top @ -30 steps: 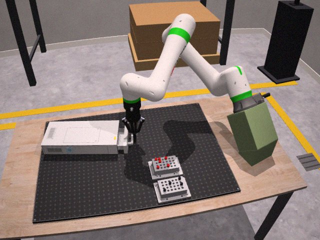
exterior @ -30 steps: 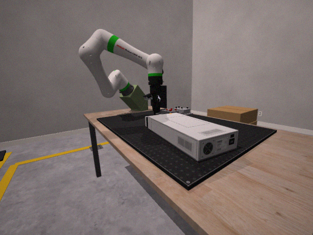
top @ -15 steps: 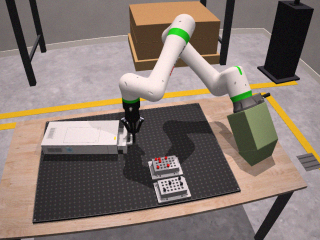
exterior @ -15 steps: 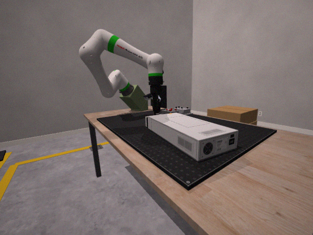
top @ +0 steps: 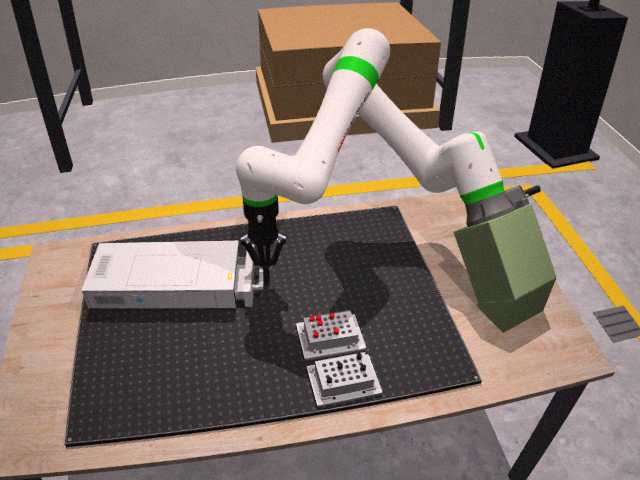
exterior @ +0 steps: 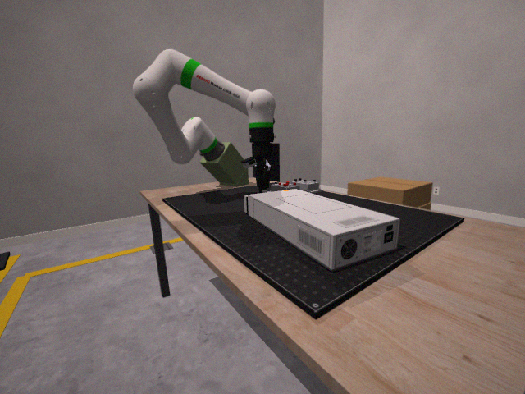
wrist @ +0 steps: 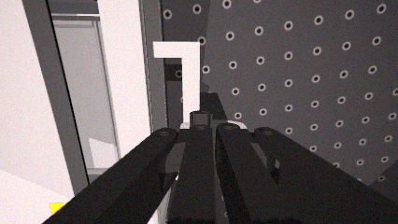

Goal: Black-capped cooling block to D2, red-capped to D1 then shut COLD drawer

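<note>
Tool (top: 265, 266) (exterior: 262, 189) (wrist: 207, 106): clenched, nothing gripped; fingers together at the handle (top: 260, 277) (wrist: 191, 84) of the drawer (top: 244, 289) (wrist: 125, 84). Contact w/ handle can't be confirmed.

Cooler (top: 160, 266) (exterior: 305, 212) (wrist: 23, 103): at approx. 9 o'clock on the bench (top: 46, 330) (exterior: 440, 292), top view. Drawer out a short way at its 3 o'clock end, not shut. Lamp (top: 230, 276) (exterior: 285, 190) (wrist: 56, 208) lit yellow, consistent w/ that.

Red-cap block (top: 333, 330) (exterior: 277, 186): on D1 (top: 338, 353), at approx. 5 o'clock from tool, top view. Black-cap block (top: 345, 374) (exterior: 309, 185): on D2 (top: 348, 397), at 6 o'clock from red-cap block. Both look level; exact seating in locators can't be verified at this size. Caps stand above the bores; orig. bore positions not verifiable.

Assessment: block transfers appear complete; remaining step is pushing the drawer toward 9 o'clock until the lamp goes out.

Risks: push off-centre on handle may skew the drawer and jam it. Fingertips too high or too far toward 12 o'clock may slip past the handle, leaving drawer part open. Stopping short leaves a small gap, lamp lit. Overpushing after closure may shift the cooler. Careless retreat toward 5 o'clock could knock the blocks and unseat loose tubes.

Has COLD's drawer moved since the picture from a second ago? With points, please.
Yes: in the top view, the drawer (top: 244, 298) (exterior: 246, 203) (wrist: 127, 70) has slid slightly inward, toward the cooler's housing (top: 160, 273) (exterior: 292, 220) (wrist: 23, 103), leaving a smaller gap.
</note>
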Motion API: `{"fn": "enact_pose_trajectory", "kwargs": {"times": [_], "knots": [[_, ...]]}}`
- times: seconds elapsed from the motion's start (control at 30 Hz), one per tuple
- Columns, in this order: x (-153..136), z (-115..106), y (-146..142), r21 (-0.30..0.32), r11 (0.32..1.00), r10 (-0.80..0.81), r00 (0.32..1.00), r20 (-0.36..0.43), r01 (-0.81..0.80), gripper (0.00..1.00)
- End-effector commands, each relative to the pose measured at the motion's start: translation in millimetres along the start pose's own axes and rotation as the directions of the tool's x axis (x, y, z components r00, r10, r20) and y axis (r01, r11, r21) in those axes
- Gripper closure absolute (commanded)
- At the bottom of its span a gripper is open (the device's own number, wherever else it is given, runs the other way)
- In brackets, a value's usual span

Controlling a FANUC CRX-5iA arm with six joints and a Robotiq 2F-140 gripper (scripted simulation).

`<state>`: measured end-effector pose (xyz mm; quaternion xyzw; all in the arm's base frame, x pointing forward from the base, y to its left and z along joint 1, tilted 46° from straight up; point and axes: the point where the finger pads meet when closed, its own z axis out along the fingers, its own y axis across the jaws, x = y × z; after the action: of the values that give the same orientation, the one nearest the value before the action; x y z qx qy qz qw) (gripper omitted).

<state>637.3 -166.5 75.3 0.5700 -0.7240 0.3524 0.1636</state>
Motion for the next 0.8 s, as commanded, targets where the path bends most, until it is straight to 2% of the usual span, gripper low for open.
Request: {"fn": "enact_pose_trajectory", "kwargs": {"times": [0.0,0.77], "knots": [[-0.3,-1.1,-2.1,0.002,1.0,0.0,1.0,0.001,0.0,0.9],[-0.3,-1.1,-9.1,0.002,1.0,0.0,1.0,0.001,0.0,0.9]]}}
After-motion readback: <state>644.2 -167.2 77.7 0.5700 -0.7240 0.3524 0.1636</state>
